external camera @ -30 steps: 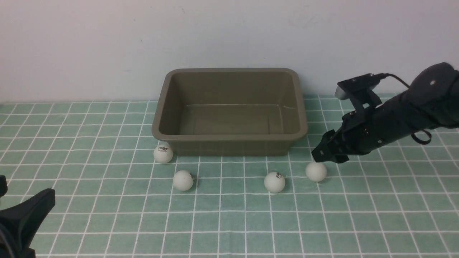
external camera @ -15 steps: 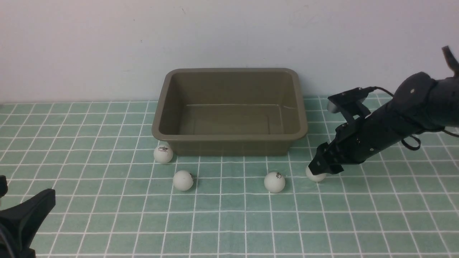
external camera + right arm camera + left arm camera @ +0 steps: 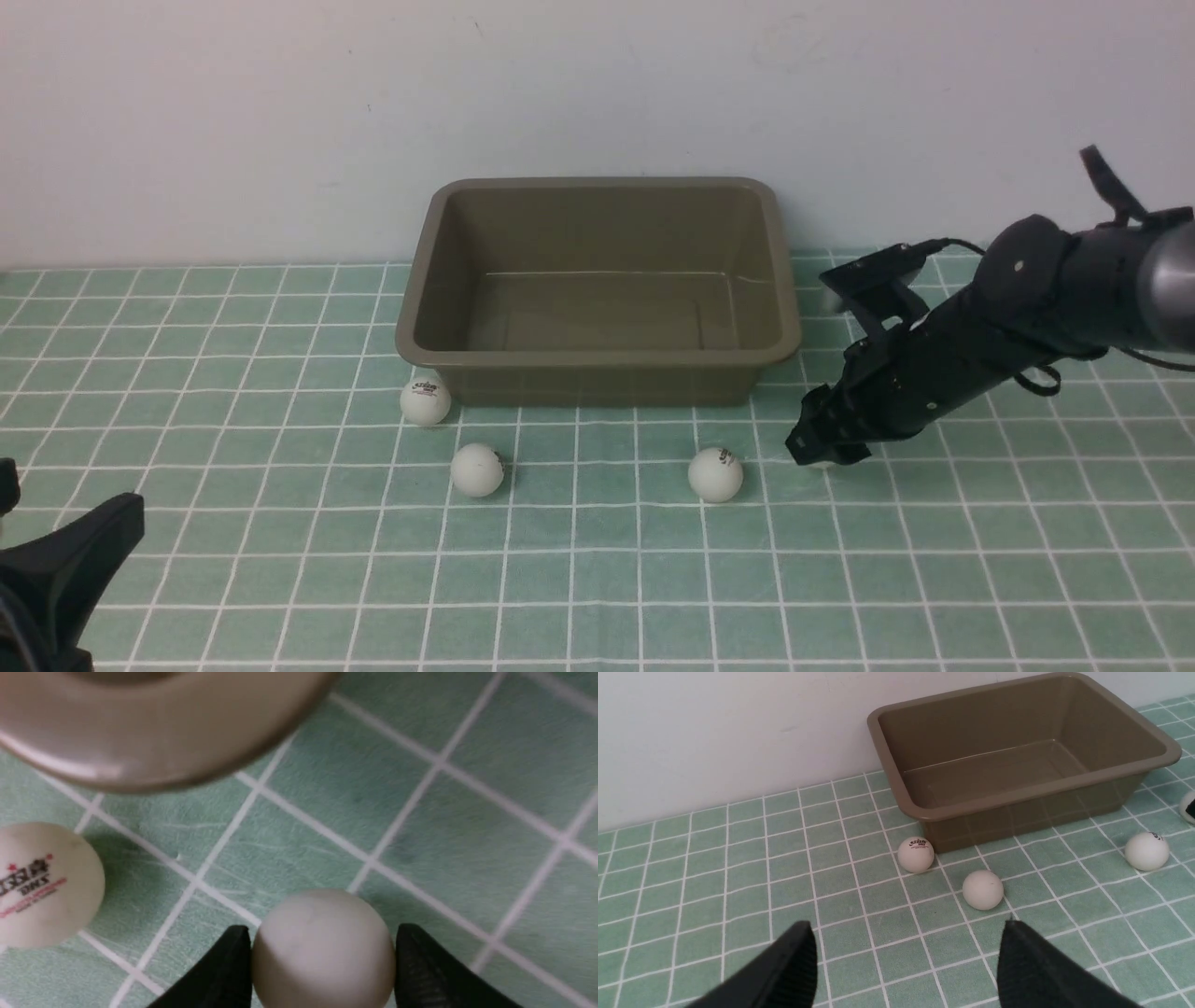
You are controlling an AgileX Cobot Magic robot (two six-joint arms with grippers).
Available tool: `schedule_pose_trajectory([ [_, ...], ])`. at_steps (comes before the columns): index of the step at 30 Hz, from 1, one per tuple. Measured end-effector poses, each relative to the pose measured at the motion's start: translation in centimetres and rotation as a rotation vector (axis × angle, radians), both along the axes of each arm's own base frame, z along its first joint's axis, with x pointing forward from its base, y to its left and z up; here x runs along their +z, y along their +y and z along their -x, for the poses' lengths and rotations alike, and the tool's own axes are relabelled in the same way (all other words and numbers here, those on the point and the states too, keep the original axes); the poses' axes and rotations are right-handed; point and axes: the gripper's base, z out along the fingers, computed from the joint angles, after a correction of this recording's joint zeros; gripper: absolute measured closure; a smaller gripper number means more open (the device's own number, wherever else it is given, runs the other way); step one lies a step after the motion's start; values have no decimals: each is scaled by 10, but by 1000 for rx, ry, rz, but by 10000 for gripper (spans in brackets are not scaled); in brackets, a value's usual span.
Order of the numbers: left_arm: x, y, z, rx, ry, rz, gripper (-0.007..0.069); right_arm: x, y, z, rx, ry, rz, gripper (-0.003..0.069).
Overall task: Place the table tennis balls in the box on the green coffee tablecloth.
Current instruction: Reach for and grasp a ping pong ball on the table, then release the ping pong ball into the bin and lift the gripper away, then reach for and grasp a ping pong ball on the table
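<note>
Lies with long side left-right, mouth up: box [image 3: 597,378]. Sits lower than a second ago, astride rightmost ball [image 3: 322,952], grip unclear: right gripper [image 3: 814,457]. Gapes wide: left gripper [image 3: 906,924].

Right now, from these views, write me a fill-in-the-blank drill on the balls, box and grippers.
The box is ____ inside.
The right gripper has one ball ____ its fingers.
____ other balls lie on the tablecloth outside the box.
The left gripper is ____.
Missing words: empty; between; three; open.
</note>
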Motion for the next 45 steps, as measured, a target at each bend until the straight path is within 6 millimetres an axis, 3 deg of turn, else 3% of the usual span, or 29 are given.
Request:
schedule_pose_trajectory([
  [7, -1, 0, 0, -2, 6, -1, 155, 59, 2, 2, 3, -157, -67, 303],
  [13, -1, 0, 0, -2, 6, -1, 155, 105, 17, -16, 52, -247, -203, 303],
  [20, -1, 0, 0, -2, 6, -1, 155, 102, 35, -51, 112, -231, -246, 303],
  [25, -1, 0, 0, -2, 6, -1, 155, 78, 43, -71, 150, -135, -223, 303],
  [27, -1, 0, 0, -2, 6, -1, 155, 70, 44, -75, 156, -110, -214, 270],
  [29, -1, 0, 0, -2, 6, -1, 155, 69, 44, -77, 152, -108, -214, 190],
  [32, -1, 0, 0, -2, 6, -1, 155, 74, 44, -76, 152, -123, -213, 156],
  [36, -2, -1, 1, -8, 22, -2, 155, 109, 38, -65, 197, -172, -168, 166],
  [40, -2, -1, 1, -8, 23, -3, 155, 166, 22, -36, 236, -262, -42, 193],
  [45, -2, -1, 1, -8, 23, -3, 155, 219, 4, 0, 178, -311, 30, 215],
])
